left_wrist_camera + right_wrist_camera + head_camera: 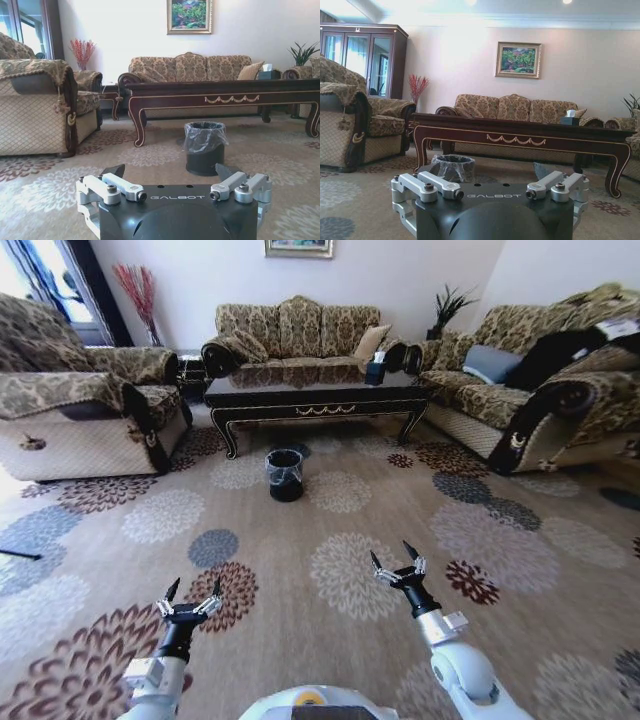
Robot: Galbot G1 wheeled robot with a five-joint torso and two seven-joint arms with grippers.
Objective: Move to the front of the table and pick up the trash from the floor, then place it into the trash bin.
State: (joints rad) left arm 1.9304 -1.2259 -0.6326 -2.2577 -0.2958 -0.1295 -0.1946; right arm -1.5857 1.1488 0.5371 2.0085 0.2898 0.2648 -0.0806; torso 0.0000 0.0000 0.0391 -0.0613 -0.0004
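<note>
From the head view, the small round black trash bin with its crinkly liner (285,474) stands on the flowered beige carpet (330,570) just before the long dark glossy coffee table (315,398), with both the left gripper (193,590) and right gripper (396,559) spread wide, well short of it and holding nothing. The left wrist view has the bin (205,147) dead ahead, with patterned sofas flanking the table (225,95). The right wrist view shows the bin (452,167) near that table's curved leg and a small dark tissue box (569,120) on top.

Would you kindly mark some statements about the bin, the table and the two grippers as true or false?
1. The trash bin stands on the floor in front of the table. True.
2. The bin lies tipped on its side. False: it stands upright.
3. The left gripper is open and holds nothing. True.
4. The right gripper is clamped on a bottle. False: it is open and empty.
5. The tissue box sits on the carpet. False: it sits on the table.
</note>
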